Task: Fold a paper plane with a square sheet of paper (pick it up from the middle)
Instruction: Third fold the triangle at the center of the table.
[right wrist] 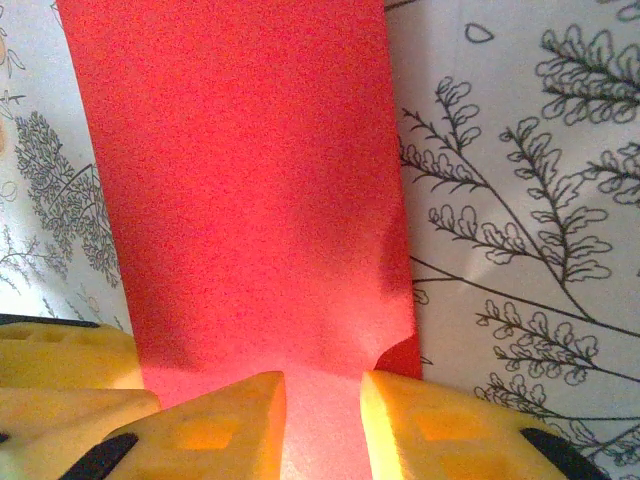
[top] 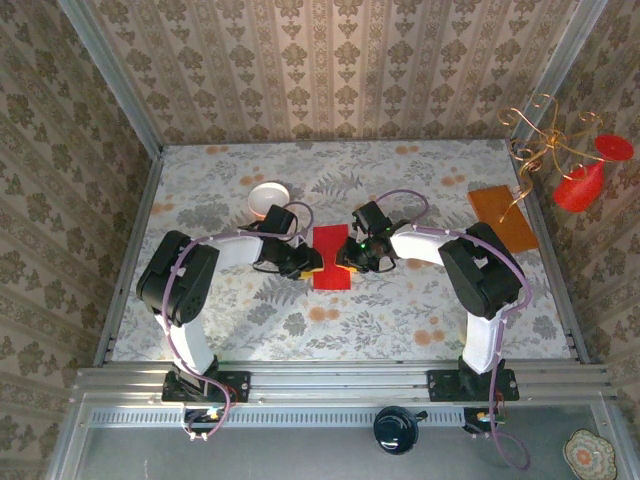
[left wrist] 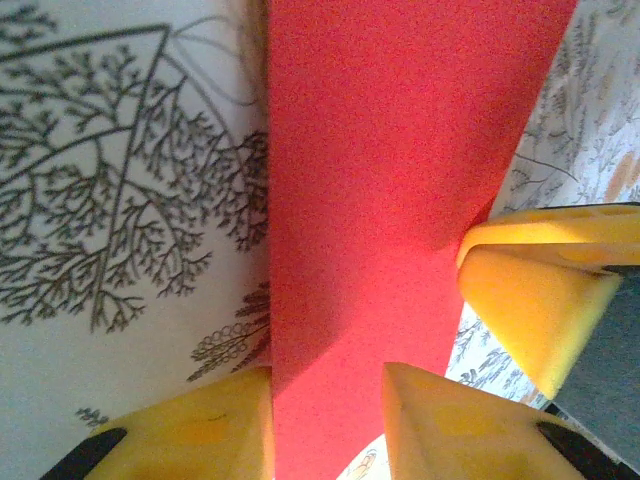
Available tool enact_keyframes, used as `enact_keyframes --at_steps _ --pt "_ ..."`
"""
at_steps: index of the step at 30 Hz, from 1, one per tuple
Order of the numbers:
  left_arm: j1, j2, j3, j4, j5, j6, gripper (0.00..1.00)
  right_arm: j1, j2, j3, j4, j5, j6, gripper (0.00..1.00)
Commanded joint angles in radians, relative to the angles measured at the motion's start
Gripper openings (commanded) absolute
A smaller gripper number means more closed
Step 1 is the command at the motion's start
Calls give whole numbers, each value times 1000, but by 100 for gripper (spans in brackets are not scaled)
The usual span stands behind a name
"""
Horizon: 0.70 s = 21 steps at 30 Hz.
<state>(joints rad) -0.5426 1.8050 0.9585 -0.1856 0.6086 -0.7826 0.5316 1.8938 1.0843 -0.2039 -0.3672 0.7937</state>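
left arm (top: pixel 178 278) and right arm (top: pixel 480 268): rounded black joint housings joined by white links. a lilac cable (top: pixel 402 192) runs externally along each arm. bases (top: pixel 205 385) are black plates. left gripper (left wrist: pixel 328 372) and right gripper (right wrist: pixel 320 378) carry yellow wedge-shaped fingers (left wrist: pixel 200 430) with black recessed inserts. gripper bodies are black. a green indicator light (top: pixel 360 241) marks the right wrist.

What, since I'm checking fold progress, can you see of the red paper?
The red paper is a thin, matte, plain rectangle, longer than wide, lying on the floral table between the arms. Its edge curls up slightly beside the right hand. The left hand and right hand meet it from opposite sides, fingers apart over its edges; whether they press it is unclear.
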Motion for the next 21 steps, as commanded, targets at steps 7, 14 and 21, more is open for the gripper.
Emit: enact_keyframes --at_steps 7,14,21 --pt "32 1 31 2 73 33 32 -4 44 -27 -22 27 18 30" --pt "35 6 13 21 86 14 29 -5 44 -21 -20 21 19 31" --pt "38 10 6 30 99 1 20 -5 30 -20 10 -1 23 35"
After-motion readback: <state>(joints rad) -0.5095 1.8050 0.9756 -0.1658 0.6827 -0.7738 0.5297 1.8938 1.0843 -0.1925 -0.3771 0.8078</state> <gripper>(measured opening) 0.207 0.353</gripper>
